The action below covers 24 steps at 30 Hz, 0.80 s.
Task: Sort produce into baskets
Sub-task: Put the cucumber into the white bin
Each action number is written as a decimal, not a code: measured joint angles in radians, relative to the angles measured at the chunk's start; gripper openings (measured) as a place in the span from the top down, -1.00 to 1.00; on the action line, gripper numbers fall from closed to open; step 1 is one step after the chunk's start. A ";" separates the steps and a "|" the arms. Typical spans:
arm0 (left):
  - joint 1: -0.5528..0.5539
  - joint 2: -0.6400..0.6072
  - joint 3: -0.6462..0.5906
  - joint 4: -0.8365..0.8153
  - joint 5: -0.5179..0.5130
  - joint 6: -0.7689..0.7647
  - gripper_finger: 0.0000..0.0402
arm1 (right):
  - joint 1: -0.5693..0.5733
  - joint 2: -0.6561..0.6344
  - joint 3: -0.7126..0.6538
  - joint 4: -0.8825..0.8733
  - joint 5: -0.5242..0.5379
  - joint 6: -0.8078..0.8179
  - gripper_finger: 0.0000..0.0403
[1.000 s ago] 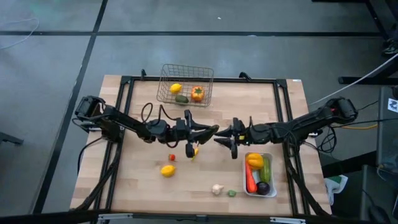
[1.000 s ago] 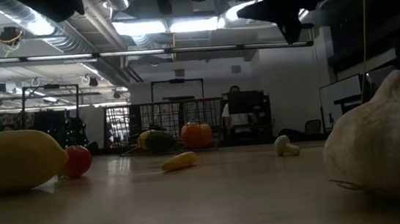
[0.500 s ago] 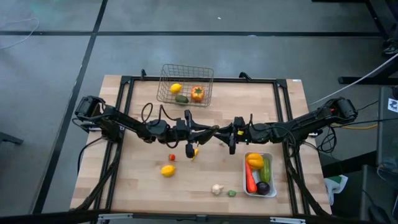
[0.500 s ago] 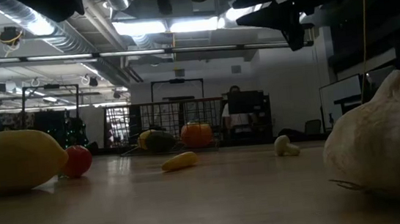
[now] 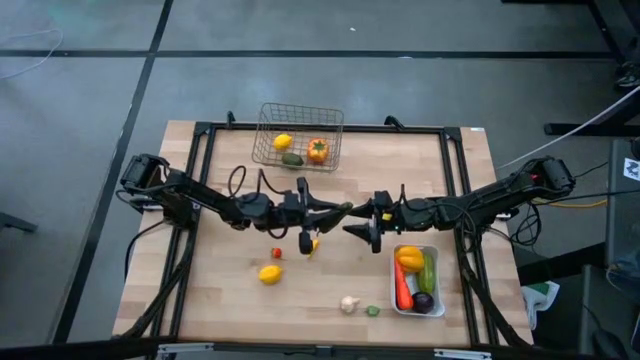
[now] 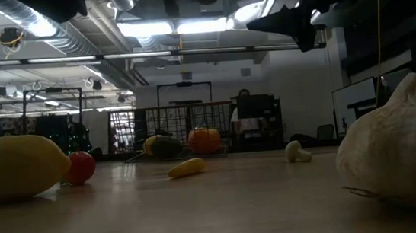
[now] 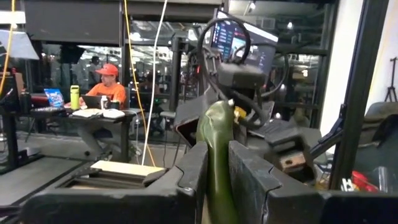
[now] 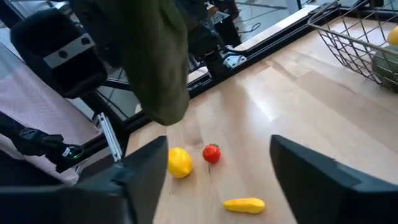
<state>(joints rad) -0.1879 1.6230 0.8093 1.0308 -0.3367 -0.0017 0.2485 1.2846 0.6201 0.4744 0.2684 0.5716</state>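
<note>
Nearest the front edge of your bench [image 5: 230, 300] lie a white garlic bulb [image 5: 349, 304] and, just beside it, a small green piece [image 5: 372, 311]; the low view puts the garlic close against the camera. To their right sits the white tray [image 5: 436, 272], holding a yellow pepper [image 5: 409, 259], a carrot [image 5: 402, 287], a green cucumber [image 5: 428, 272] and a purple eggplant [image 5: 424, 301]. Left of the garlic is a lemon [image 5: 269, 274], and a little farther back a small red tomato [image 5: 277, 253] and a small yellow piece [image 5: 313, 243]. Above mid-bench your two arms meet tip to tip. Your left hand [image 5: 338, 211] is clamped on a long dark-green cucumber [image 7: 217, 149], which stands up between its fingers [image 7: 249, 180] in the left wrist view. Your right hand [image 5: 354, 220] faces it with its fingers [image 8: 314, 177] spread wide and nothing between them; the right wrist view shows the green cucumber hanging just ahead, with the lemon, tomato and yellow piece on the bench below. At the far edge stands the wire basket [image 5: 330, 120], containing a lemon [image 5: 282, 142], an orange bell pepper [image 5: 317, 150] and a dark green item [image 5: 291, 159]. Beyond the bench, the left wrist view shows a person in an orange shirt [image 7: 107, 93] seated at a desk.
</note>
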 joint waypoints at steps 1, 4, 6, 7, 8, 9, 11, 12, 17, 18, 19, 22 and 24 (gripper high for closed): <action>0.000 0.000 0.000 -0.007 0.000 0.000 0.71 | 0.000 0.000 0.000 0.000 0.000 0.000 -0.46; 0.000 0.001 0.000 -0.007 0.000 0.001 0.71 | 0.000 0.000 0.000 0.001 0.000 0.000 -0.63; 0.000 0.001 0.000 -0.005 0.000 0.001 0.71 | 0.001 0.000 0.000 0.001 0.000 -0.004 -0.71; 0.000 0.001 0.000 -0.005 0.000 0.001 0.71 | 0.001 0.000 0.000 0.001 0.000 -0.012 -0.75; 0.000 0.001 0.000 -0.005 0.000 0.001 0.71 | 0.001 0.000 0.000 0.002 0.000 -0.027 -0.77; 0.000 0.001 0.000 -0.004 0.000 0.000 0.71 | 0.001 0.000 0.000 0.005 0.000 -0.039 -0.80; 0.000 0.001 0.000 -0.004 0.000 0.001 0.71 | 0.001 0.001 0.000 0.029 0.000 -0.064 -0.83; 0.000 0.001 0.000 -0.004 0.000 0.001 0.71 | 0.001 0.001 0.000 0.051 0.000 -0.080 -0.84; 0.000 0.001 0.000 -0.003 0.000 0.001 0.71 | 0.001 0.001 0.001 0.164 0.000 -0.159 -0.84; 0.000 0.001 0.000 -0.002 0.000 0.001 0.71 | 0.001 0.001 0.001 0.182 0.000 -0.165 -0.84; 0.000 0.001 0.000 -0.001 0.000 0.001 0.71 | 0.001 0.001 0.001 0.192 0.000 -0.172 -0.84; 0.000 0.001 0.000 0.005 0.000 0.000 0.71 | 0.000 0.001 0.001 0.197 0.041 -0.183 -0.84; 0.000 0.001 0.000 0.006 0.000 -0.007 0.71 | 0.000 0.001 0.001 0.198 0.074 -0.184 -0.83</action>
<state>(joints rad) -0.1883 1.6238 0.8093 1.0365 -0.3366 -0.0084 0.2481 1.2854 0.6209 0.6727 0.3419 0.3878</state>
